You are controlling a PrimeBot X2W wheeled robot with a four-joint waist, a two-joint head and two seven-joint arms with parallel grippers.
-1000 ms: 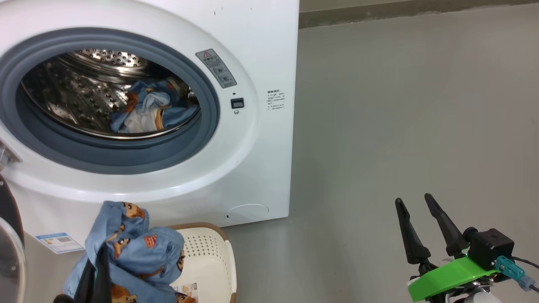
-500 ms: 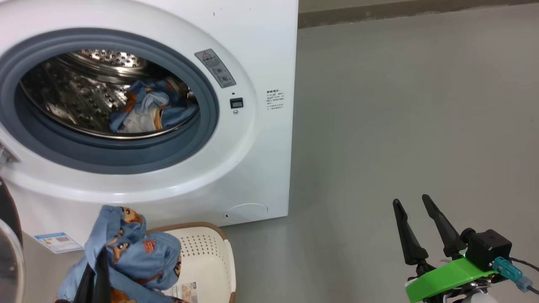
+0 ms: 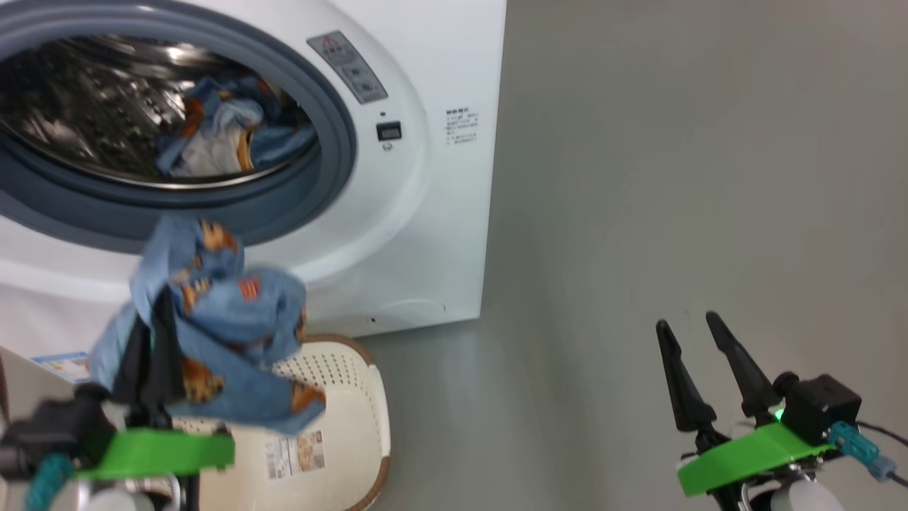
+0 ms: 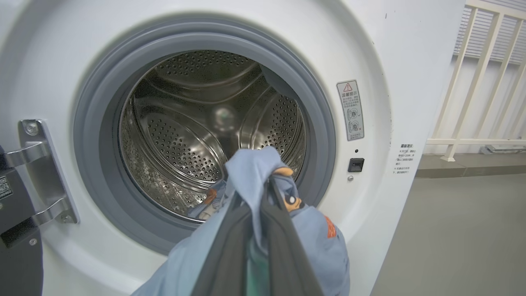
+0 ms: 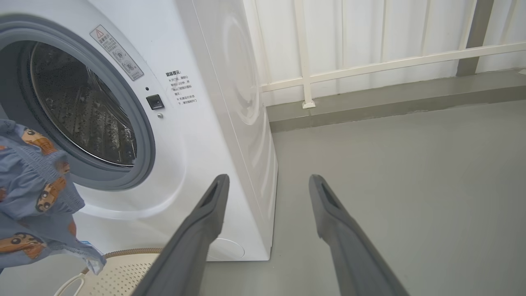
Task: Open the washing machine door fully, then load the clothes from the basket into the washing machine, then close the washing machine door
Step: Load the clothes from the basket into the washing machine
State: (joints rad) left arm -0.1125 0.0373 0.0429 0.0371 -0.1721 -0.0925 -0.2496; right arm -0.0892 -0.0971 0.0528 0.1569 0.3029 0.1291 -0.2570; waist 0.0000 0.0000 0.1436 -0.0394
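The washing machine [image 3: 425, 213] stands at the left with its drum [image 4: 197, 123] uncovered. The washing machine door [image 4: 16, 255] hangs swung out on its metal hinge [image 4: 33, 172] at the left edge. Some of the clothes [image 3: 213, 135] lie inside the drum. My left gripper [image 4: 252, 193] is shut on a blue garment with orange prints [image 3: 213, 312], held above the basket [image 3: 355, 397] and just below and in front of the drum's mouth. My right gripper [image 3: 684, 326] stands open and empty over the floor to the right, well away from the machine.
Grey floor [image 3: 674, 177] stretches to the right of the machine. A white railing [image 5: 370, 61] on a low kerb runs behind it. The round service flap [image 3: 408, 309] and a blue energy label [image 3: 64, 365] sit low on the machine's front.
The head camera has tipped, shifting the whole picture. My left gripper has lifted the blue garment out of the basket, up toward the drum's mouth. The right gripper has stayed open in place.
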